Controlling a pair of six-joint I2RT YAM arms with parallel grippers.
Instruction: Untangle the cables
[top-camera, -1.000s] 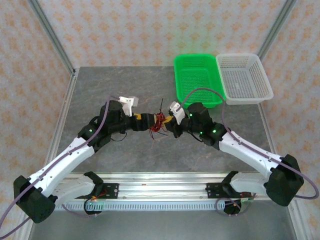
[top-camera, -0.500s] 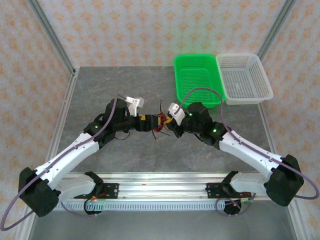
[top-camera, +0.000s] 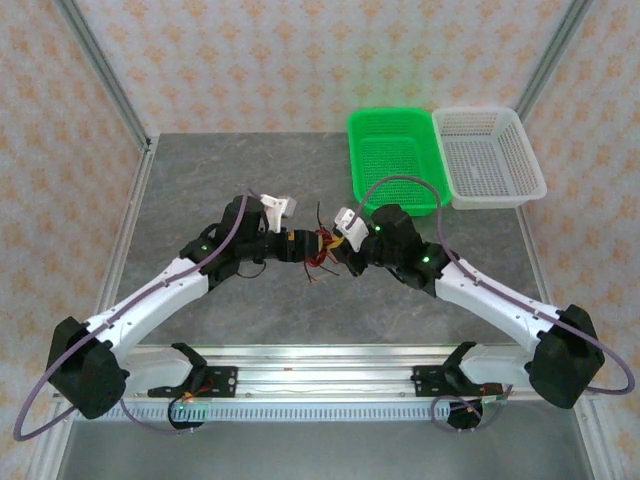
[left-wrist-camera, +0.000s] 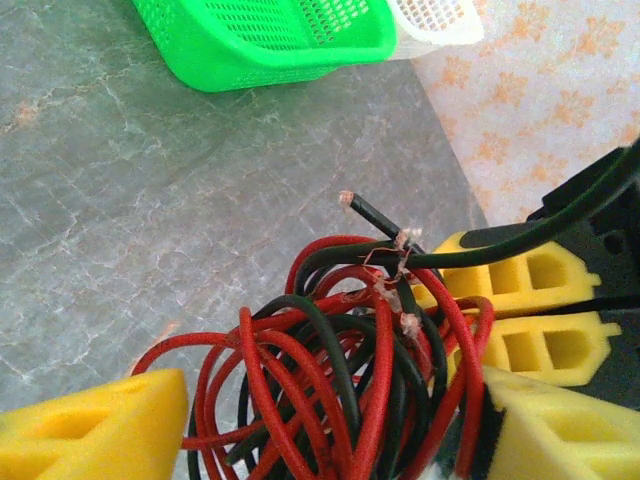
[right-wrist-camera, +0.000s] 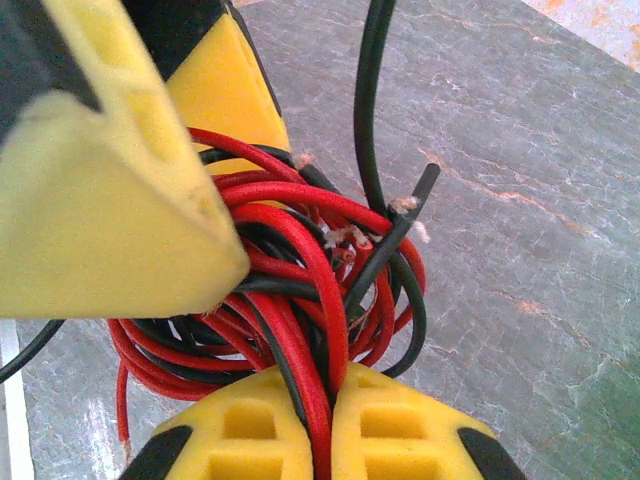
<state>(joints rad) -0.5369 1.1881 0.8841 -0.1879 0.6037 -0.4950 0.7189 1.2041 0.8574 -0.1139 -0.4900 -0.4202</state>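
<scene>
Where cables (top-camera: 320, 248) bunch — grey marbled table (top-camera: 230, 170); orange-patterned walls (top-camera: 250, 60)

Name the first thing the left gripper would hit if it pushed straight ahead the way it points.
The tangle of red and black cables, sitting between the left gripper's open fingers. Just beyond, probably, the right gripper, shut on those cables; depth is unclear.

The cables (top-camera: 320, 246), thin red and black strands, bunch in one tangled coil over the table (top-camera: 200, 180); frayed ends protrude.
</scene>
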